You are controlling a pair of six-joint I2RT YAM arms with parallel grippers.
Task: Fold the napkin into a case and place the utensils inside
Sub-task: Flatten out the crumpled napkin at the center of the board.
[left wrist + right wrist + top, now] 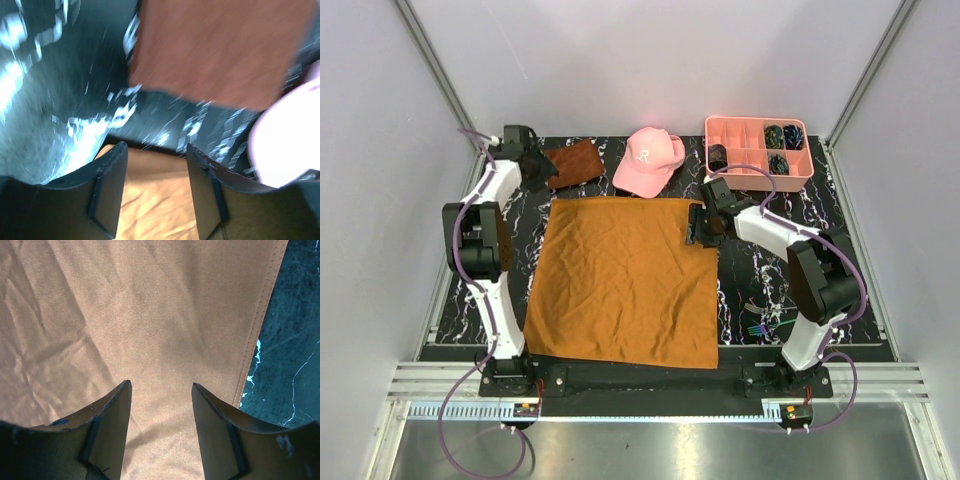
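Cloth napkin, orange-brown and square, lies flat; right gripper hangs released above its far right corner; left gripper gapes empty near its far left corner.

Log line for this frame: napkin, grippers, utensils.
napkin: flat, unfolded | left gripper: open, empty, near far-left corner | right gripper: open, empty, over far-right corner | utensils: on table, outside napkin

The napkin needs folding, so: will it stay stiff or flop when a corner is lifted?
Probably floppy: the napkin lies flat with soft creases, so a lifted corner would likely drape. Its fine weave suggests it is light.
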